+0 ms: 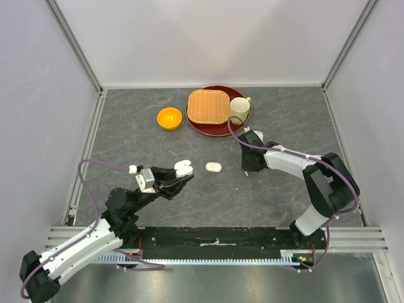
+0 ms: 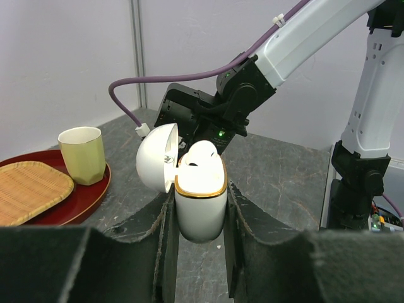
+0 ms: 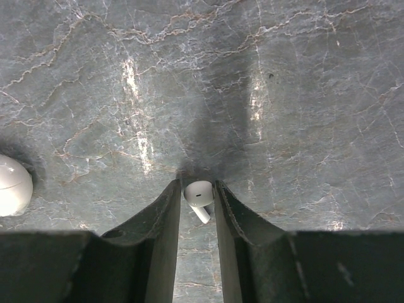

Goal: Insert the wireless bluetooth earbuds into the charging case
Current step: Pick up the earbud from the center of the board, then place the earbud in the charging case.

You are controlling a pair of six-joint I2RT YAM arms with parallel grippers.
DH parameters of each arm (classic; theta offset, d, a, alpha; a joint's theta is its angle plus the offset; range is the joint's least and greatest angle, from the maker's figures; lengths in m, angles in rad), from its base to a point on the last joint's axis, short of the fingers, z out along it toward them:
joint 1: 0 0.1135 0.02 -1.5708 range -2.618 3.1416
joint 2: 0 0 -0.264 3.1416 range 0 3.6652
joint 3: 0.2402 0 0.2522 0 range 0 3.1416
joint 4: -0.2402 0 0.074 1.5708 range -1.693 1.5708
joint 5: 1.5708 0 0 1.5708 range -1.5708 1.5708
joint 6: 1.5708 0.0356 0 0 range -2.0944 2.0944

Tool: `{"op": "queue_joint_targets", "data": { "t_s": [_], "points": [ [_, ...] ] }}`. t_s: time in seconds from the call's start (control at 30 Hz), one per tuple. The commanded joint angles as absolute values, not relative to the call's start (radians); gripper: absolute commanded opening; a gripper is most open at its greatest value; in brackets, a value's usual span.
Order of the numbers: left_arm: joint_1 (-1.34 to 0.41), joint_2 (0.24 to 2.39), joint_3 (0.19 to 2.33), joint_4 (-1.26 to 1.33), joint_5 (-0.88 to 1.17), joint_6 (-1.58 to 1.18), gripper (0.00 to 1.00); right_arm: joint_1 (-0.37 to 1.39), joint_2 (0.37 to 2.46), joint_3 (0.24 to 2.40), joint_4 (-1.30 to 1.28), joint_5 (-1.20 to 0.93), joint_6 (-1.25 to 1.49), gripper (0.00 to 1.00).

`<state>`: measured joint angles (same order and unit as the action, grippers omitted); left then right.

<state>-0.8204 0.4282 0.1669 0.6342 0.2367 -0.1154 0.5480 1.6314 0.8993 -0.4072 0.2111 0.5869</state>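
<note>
Showing wrist-side best: pinched earbud (image 3: 199,194)

Lab robot cell: white panel walls (image 1: 208,38), alu rails (image 1: 74,47).

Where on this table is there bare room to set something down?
Bare table lies left of the orange bowl toward the left wall, and in the near strip between the loose white case and the black base rail. Crowded: the back, with bowl, red tray and cup.

Bare table (image 1: 189,202) is left open mid-field, interrupted only by a closed white case (image 1: 214,166). The far side is obstructed by orange bowl (image 1: 169,118), red tray (image 1: 208,129) and cup (image 1: 238,109).
</note>
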Motion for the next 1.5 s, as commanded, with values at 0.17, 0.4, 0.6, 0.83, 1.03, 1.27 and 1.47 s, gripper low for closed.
{"op": "queue_joint_targets", "data": {
  "t_s": [0.17, 0.4, 0.6, 0.83, 1.03, 1.27, 1.47],
  "points": [
    [-0.822, 0.430, 0.170, 0.680, 0.227, -0.146, 0.02, 0.552, 1.620, 0.884, -0.419, 0.198, 0.574, 0.24],
    [-0.824, 0.434, 0.173, 0.681, 0.229, -0.147, 0.02, 0.551, 1.562, 0.894, -0.425, 0.184, 0.587, 0.04],
    [-0.824, 0.437, 0.173, 0.680, 0.226, -0.149, 0.02, 0.554, 1.419, 0.910, -0.405, 0.129, 0.586, 0.00],
    [-0.824, 0.452, 0.175, 0.689, 0.212, -0.156, 0.02, 0.609, 1.230, 0.914, -0.342, 0.175, 0.607, 0.00],
    [-0.822, 0.480, 0.175, 0.724, 0.209, -0.169, 0.02, 0.756, 1.098, 0.910, -0.266, 0.316, 0.641, 0.00],
    [-0.822, 0.502, 0.175, 0.762, 0.204, -0.179, 0.02, 0.876, 0.956, 0.853, -0.109, 0.420, 0.703, 0.00],
    [-0.822, 0.532, 0.169, 0.814, 0.199, -0.166, 0.02, 0.936, 0.876, 0.831, -0.008, 0.451, 0.753, 0.00]
  ]
}}
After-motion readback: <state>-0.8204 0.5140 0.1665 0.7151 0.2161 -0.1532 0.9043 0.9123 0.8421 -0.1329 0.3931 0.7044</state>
